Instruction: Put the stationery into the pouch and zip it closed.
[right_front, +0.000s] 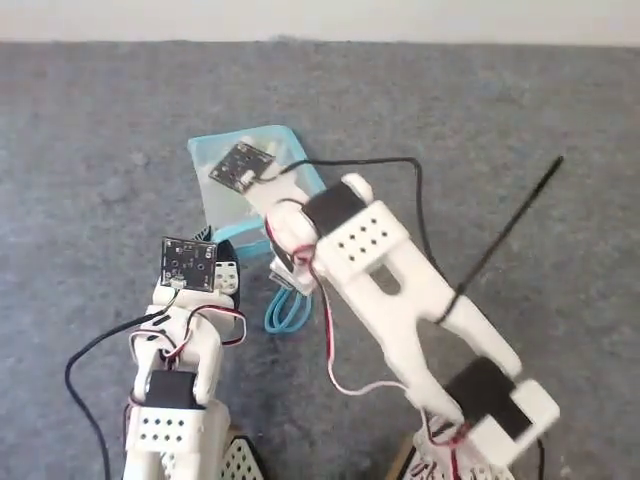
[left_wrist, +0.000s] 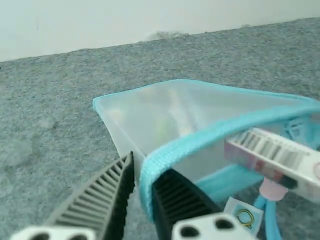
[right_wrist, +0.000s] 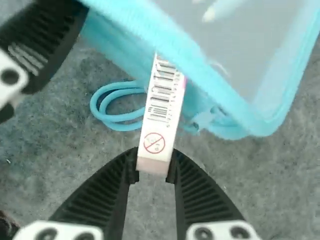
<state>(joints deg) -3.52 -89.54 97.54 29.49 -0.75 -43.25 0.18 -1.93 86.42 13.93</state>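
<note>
A translucent pouch (right_front: 250, 180) with a light-blue zip edge lies on the grey carpet. My left gripper (left_wrist: 142, 200) is shut on the pouch's blue rim (left_wrist: 200, 142), holding the mouth up. My right gripper (right_wrist: 152, 170) is shut on a white stick-shaped stationery item (right_wrist: 160, 107) with a barcode label. Its far end sits at the pouch's mouth (right_wrist: 175, 47). The same white item (left_wrist: 272, 155) shows beside the rim in the left wrist view. In the high view the right gripper (right_front: 290, 270) sits at the pouch's near edge, just right of the left gripper (right_front: 222, 262). A pale pen-like shape (right_wrist: 225, 10) lies inside the pouch.
A light-blue cord loop (right_front: 285, 312) attached to the pouch lies on the carpet between the arms, also seen as the cord loop (right_wrist: 117, 107) under the white item. A black cable (right_front: 500, 240) runs above the right arm. Bare carpet spreads to the left and far right.
</note>
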